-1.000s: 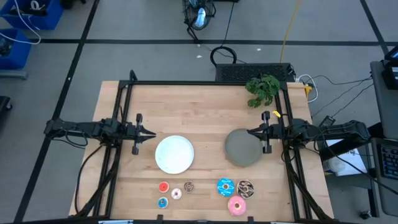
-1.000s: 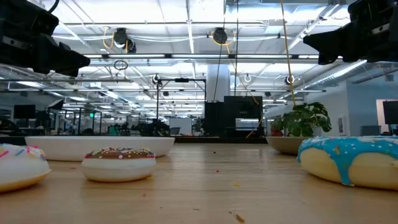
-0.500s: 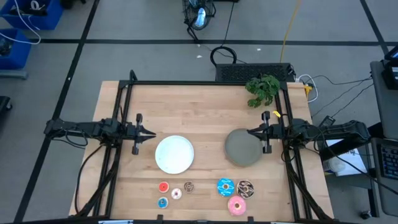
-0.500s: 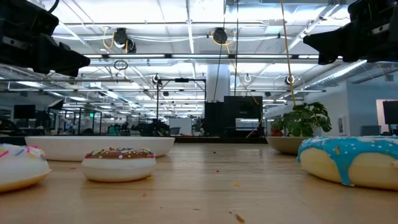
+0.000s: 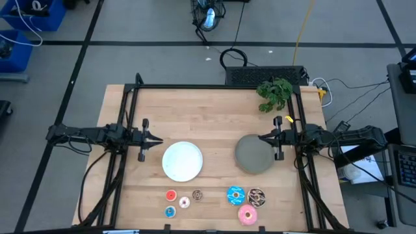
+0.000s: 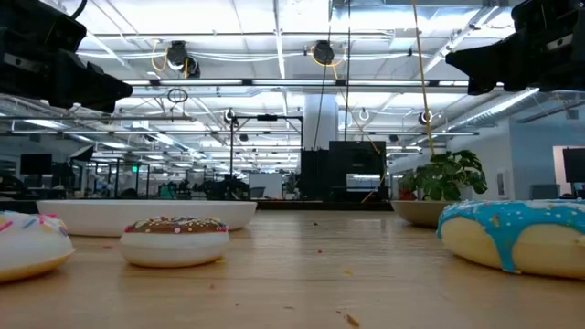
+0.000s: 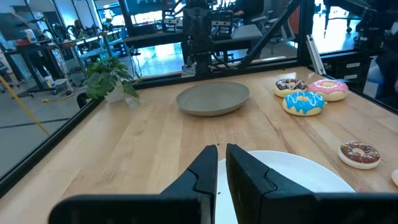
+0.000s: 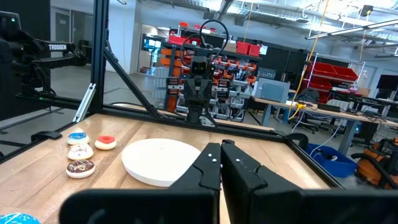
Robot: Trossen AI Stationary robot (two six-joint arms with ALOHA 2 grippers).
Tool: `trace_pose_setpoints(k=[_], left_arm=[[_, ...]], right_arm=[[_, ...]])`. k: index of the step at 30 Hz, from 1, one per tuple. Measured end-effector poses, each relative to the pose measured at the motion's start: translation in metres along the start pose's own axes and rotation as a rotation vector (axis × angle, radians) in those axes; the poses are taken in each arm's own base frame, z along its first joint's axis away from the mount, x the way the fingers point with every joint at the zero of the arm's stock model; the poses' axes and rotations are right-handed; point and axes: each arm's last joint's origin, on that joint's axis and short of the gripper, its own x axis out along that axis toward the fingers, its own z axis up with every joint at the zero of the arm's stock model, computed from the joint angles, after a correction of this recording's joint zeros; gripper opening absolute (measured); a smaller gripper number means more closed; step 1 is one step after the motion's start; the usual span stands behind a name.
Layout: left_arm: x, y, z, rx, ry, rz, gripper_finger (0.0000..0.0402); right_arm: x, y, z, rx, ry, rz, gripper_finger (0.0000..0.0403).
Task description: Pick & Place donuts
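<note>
Seven toy donuts lie flat on the table near its near edge. The tiny ones are red (image 5: 171,195), blue (image 5: 170,211), pink-white (image 5: 184,203) and brown (image 5: 197,194). The larger ones are blue (image 5: 235,194), brown sprinkled (image 5: 257,196) and pink (image 5: 247,214). My left gripper (image 5: 156,139) hovers shut at the left rim of the white plate (image 5: 182,161). My right gripper (image 5: 261,138) hovers shut over the right part of the grey plate (image 5: 254,155). The left wrist view shows the left gripper (image 7: 222,155) above the white plate (image 7: 292,168). The right wrist view shows the right gripper (image 8: 219,149) facing the white plate (image 8: 158,158).
A small potted plant (image 5: 274,93) stands at the table's far right corner. A black frame (image 5: 214,87) runs around the far edge and both sides. Bare wood lies between the plates and the far edge. In the low view the larger blue donut (image 6: 516,233) and tiny brown donut (image 6: 175,239) sit close.
</note>
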Motion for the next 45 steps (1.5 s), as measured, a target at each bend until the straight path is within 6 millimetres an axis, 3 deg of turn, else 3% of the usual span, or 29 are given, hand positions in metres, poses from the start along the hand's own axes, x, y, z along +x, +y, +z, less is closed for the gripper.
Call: trace_pose_setpoints(k=[42, 45], left_arm=[[0.0, 0.0, 0.0001, -0.002, -0.001, 0.0, 0.0037], [-0.0003, 0.001, 0.0079, -0.08, -0.082, 0.007, 0.0037]], right_arm=[[0.0, 0.0, -0.0001, 0.0, 0.0, 0.0, 0.0], [0.0, 0.0, -0.0001, 0.0, 0.0, 0.0, 0.0]])
